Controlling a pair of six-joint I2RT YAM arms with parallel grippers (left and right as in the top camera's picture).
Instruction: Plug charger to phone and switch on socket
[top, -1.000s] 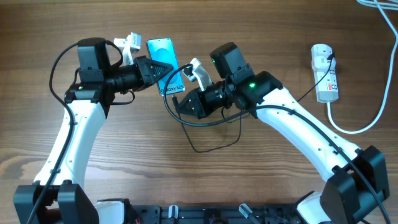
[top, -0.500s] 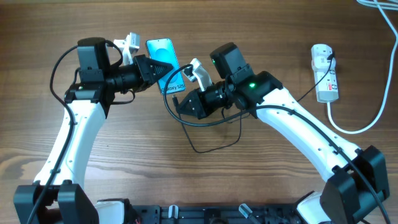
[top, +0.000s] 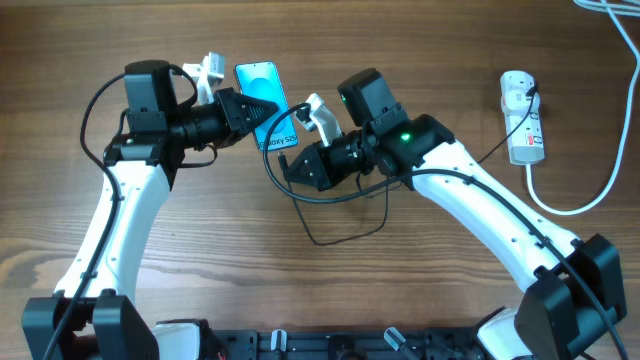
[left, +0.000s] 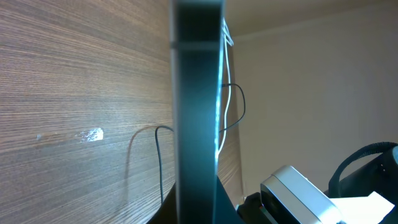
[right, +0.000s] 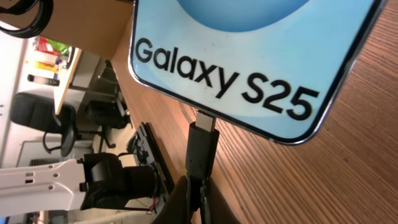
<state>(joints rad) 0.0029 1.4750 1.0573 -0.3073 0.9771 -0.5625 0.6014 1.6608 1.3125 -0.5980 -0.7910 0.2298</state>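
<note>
Wooden table (top: 230, 275): charger (right: 202, 146) at phone (right: 249, 56)

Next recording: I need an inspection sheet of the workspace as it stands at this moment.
Surface: wooden table, plain wood-grain top.
Job's things: phone face up, screen showing; charger tip meets the phone's bottom edge, full seating cannot be told; socket lies at far right, switch state cannot be told.
Clutter: nothing seen.
Grippers: left gripper shut on phone; right gripper shut on charger behind its tip.
Cables: charger slack loops on the table near the right arm; white cord curves from socket toward top right.
Surroundings: office chair beyond the table in the right wrist view.
</note>
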